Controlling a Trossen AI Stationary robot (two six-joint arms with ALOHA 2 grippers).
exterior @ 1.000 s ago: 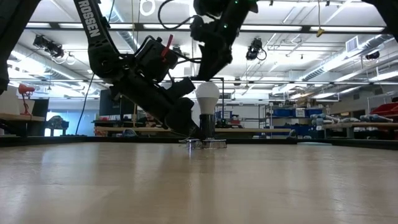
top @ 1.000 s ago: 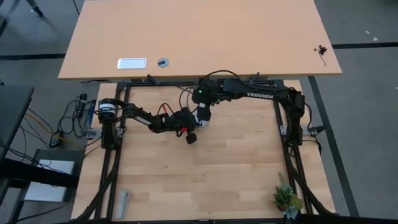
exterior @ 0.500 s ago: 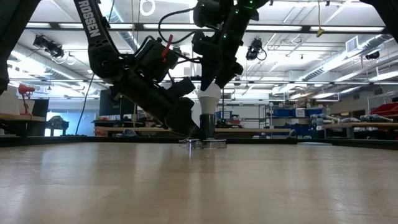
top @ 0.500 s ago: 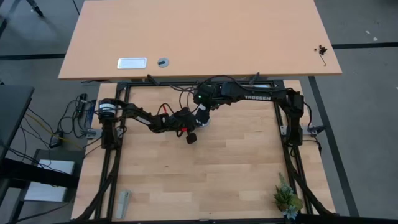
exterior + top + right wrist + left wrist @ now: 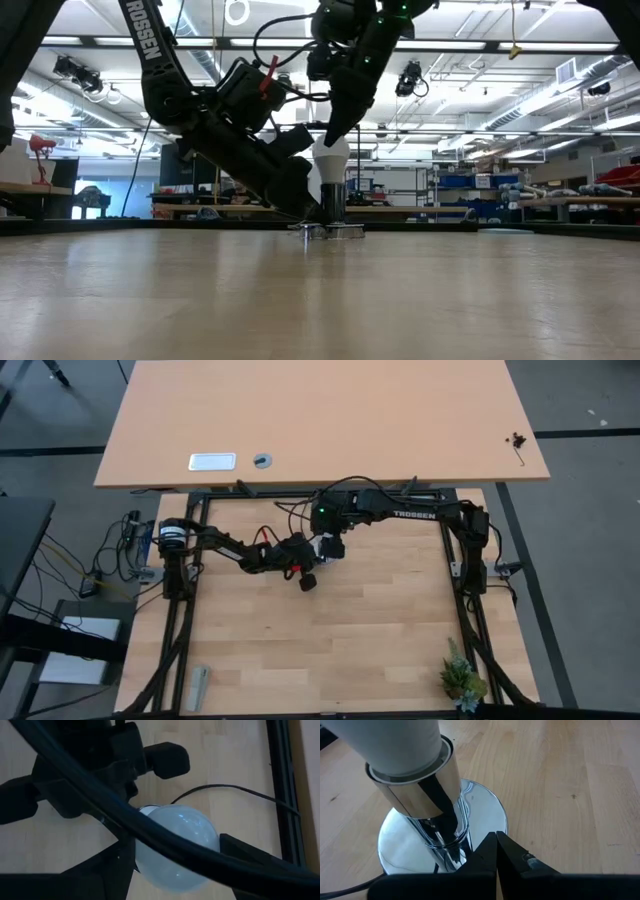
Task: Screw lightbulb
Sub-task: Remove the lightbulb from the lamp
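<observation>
lightbulb point(image 5: 331, 156) stands upright in the socket base point(image 5: 485, 815), directly beneath the right gripper point(image 5: 335, 135), fingers spread either side. left gripper point(image 5: 496, 851), pressed together, braces the base.

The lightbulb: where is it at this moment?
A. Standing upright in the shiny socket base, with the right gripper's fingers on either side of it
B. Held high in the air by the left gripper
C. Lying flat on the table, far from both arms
A: the lightbulb stands upright in the socket base, and the right gripper straddles it from above.
</observation>
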